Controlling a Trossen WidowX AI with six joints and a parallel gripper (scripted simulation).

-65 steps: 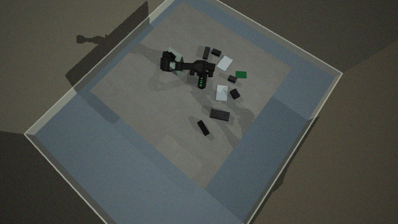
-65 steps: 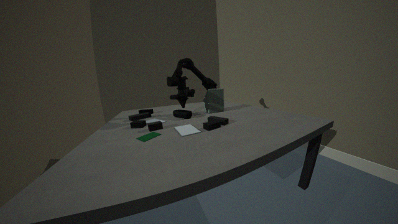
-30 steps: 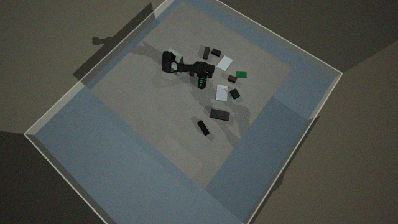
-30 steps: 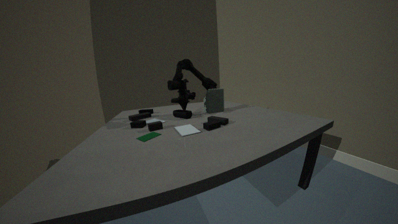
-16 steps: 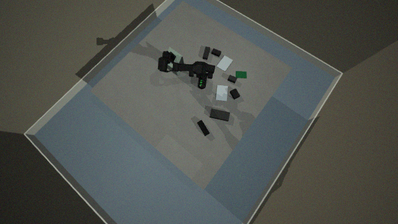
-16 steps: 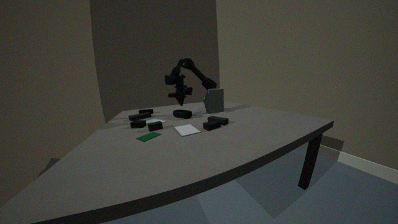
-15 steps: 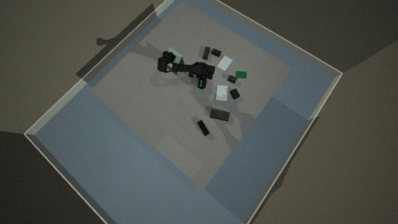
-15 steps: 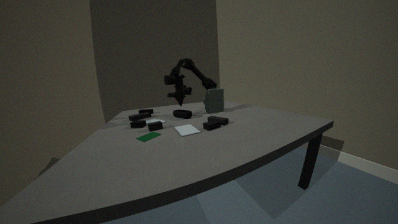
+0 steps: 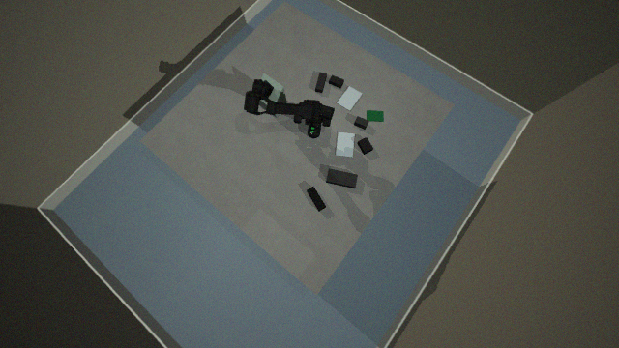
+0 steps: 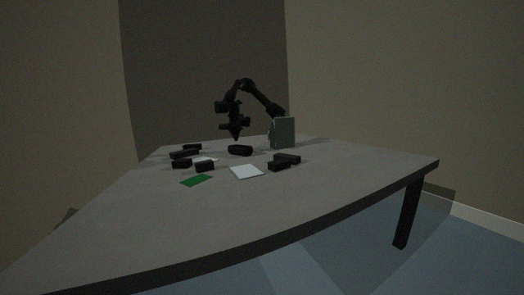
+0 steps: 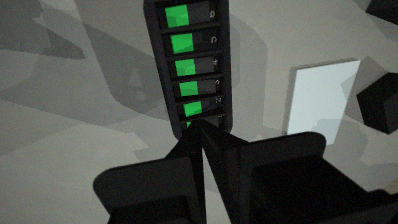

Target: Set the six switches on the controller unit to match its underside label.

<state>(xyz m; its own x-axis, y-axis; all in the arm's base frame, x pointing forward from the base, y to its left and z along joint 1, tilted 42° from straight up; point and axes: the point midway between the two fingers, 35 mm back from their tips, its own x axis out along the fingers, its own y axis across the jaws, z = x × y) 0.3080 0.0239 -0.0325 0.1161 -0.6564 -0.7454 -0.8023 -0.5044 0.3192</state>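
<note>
Hand (image 11: 202, 125): fingers pressed together with nothing between them, pointing down; tip at the near end of the controller unit, over the lowest visible switch. Contact cannot be judged.
Controller unit (image 11: 192, 65): dark grey, lying flat on the desk (image 10: 254, 205) on its base, directly below the hand (image 10: 236, 135), in front of the arm's base.
Switches: five show in full in the wrist view, each with a green half on the left and a dark half on the right; the nearest one is mostly hidden by the fingers.
White sheet (image 11: 320, 97): flat on the desk, right of the unit, apart from it.
Green card (image 10: 196, 179): flat, well apart from the unit.
Dark blocks (image 10: 283, 161): scattered around, none touching the unit.
</note>
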